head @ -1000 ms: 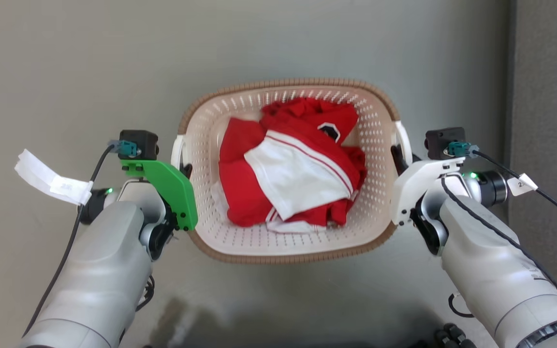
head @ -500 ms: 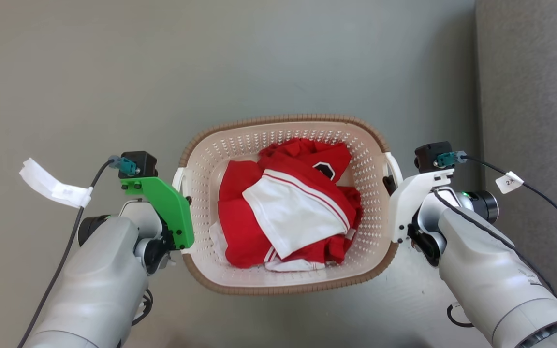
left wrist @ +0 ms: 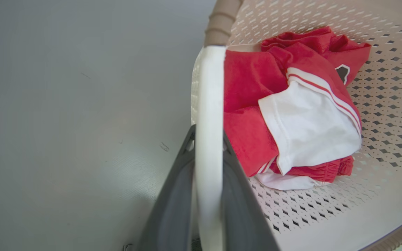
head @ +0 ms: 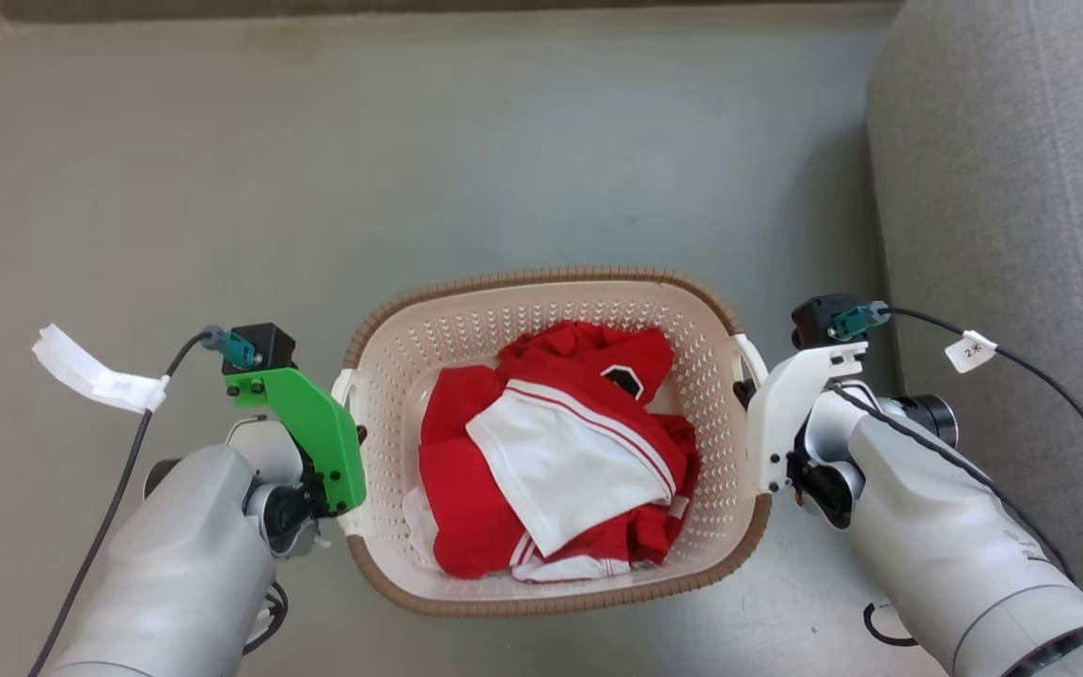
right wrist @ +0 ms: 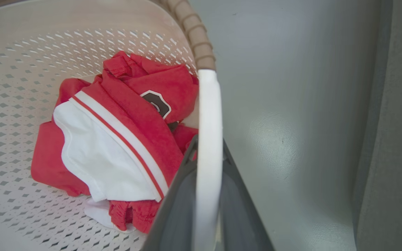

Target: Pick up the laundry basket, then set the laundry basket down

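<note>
A white tag (head: 95,376) hangs on the left arm's cable. The left gripper (left wrist: 208,139) is clamped on the basket's left handle (left wrist: 209,87): in the left wrist view the two dark fingers (left wrist: 173,209) press on either side of the white bar. A green bracket (head: 306,432) sits on that wrist, just beside the rim.

The basket (head: 541,278) is between the two arms, over the grey floor (head: 541,141); whether its base touches the floor cannot be told. Crumpled red and white clothes (head: 551,451) lie inside it.

The right gripper (right wrist: 208,146) is likewise closed around the right handle (right wrist: 208,115), one finger on each side of it. A grey couch (head: 1021,188) stands further right, apart from the basket.
</note>
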`<state>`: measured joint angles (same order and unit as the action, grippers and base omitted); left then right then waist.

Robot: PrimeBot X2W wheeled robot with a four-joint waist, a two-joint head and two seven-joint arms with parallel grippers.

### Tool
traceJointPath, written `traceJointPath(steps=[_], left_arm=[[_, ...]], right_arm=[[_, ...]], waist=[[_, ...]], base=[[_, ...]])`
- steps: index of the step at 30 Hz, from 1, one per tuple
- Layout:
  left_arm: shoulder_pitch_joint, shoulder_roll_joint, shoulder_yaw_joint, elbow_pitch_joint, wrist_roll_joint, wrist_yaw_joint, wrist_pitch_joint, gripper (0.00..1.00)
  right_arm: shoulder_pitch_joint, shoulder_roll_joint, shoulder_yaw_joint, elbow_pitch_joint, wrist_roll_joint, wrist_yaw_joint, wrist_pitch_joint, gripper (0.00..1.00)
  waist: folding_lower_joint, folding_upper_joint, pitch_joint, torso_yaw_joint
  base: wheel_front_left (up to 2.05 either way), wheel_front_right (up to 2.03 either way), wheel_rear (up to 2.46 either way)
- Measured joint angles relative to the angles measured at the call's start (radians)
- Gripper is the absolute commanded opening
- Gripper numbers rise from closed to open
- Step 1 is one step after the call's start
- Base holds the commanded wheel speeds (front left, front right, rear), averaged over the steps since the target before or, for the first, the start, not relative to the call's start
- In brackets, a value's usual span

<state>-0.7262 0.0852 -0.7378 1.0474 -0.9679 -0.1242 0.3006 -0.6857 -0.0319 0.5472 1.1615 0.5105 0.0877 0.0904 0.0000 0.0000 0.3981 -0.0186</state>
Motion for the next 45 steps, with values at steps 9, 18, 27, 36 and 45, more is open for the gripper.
traceJointPath(steps=[9, 18, 27, 36, 45], left_arm=[[0.037, 0.004, -0.012, 0.002, -0.032, 0.000, 0.053, 0.00], [0.097, 0.009, -0.031, 0.008, -0.068, 0.000, 0.088, 0.00], [0.151, 0.015, -0.045, 0.011, -0.093, 0.000, 0.129, 0.00], [0.181, 0.022, -0.051, 0.009, -0.126, 0.000, 0.149, 0.00], [0.182, 0.029, -0.065, 0.006, -0.129, 0.000, 0.156, 0.00]], right_arm=[[0.024, 0.001, 0.021, 0.009, 0.041, 0.009, 0.064, 0.00], [0.070, 0.002, 0.046, 0.013, 0.083, 0.017, 0.124, 0.00], [0.124, 0.006, 0.067, 0.017, 0.116, 0.018, 0.173, 0.00], [0.143, 0.007, 0.086, 0.019, 0.143, 0.018, 0.215, 0.00], [0.143, 0.007, 0.102, 0.015, 0.158, 0.019, 0.229, 0.00]], waist=[[0.0000, 0.0000, -0.091, -0.010], [0.0000, 0.0000, -0.187, -0.020], [-0.0001, 0.0000, -0.282, -0.033], [-0.0001, 0.0000, -0.360, -0.040], [0.0000, 0.0000, -0.372, -0.048]], base=[[0.00, 0.00, 0.00], [0.00, 0.00, 0.00], [0.00, 0.00, 0.00], [0.00, 0.00, 0.00], [0.00, 0.00, 0.00]])
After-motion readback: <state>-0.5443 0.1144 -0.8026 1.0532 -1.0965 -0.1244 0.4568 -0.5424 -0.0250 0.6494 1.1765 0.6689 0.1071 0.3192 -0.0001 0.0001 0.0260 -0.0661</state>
